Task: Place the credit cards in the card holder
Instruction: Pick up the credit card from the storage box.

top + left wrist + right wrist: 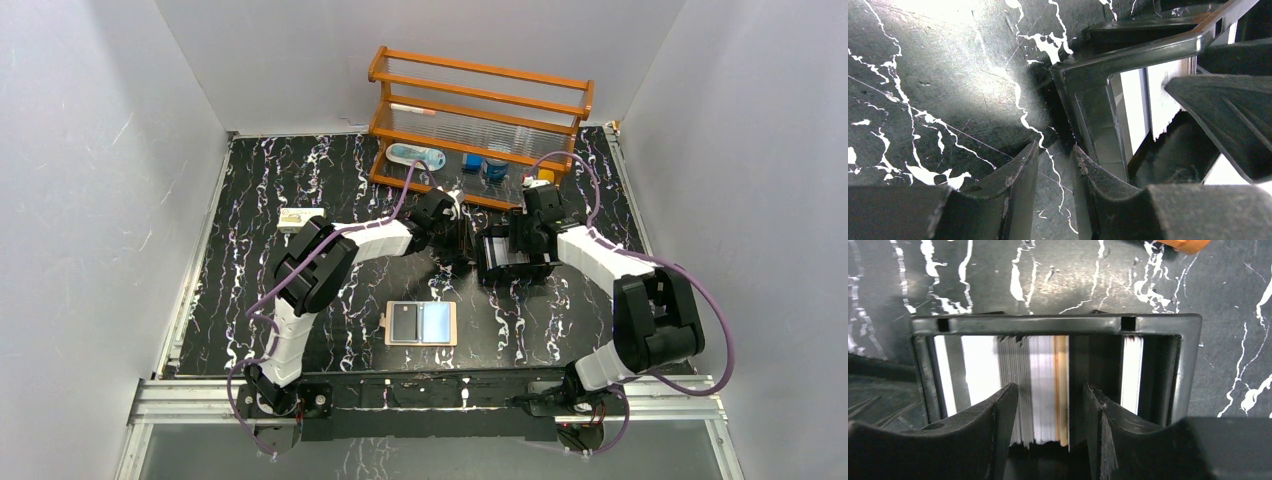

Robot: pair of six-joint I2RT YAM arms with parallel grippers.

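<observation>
Seemingly half done: a yellowish card [1062,385] stands in the mid-frame card holder [515,256], the left end effector [1055,150] partly closed and right end effector [1050,390] released at it, while the light blue card [436,322] lies on the wallet [420,343] at lower centre.

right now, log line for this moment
left gripper: partly closed, at black box edge | right gripper: open, over yellowish card upright in box | light blue card: on tan wallet

Plain white walls [100,150] enclose a black marbled tabletop [260,190]. An orange rack [480,70] stands at upper centre, seemingly against the back wall.
</observation>
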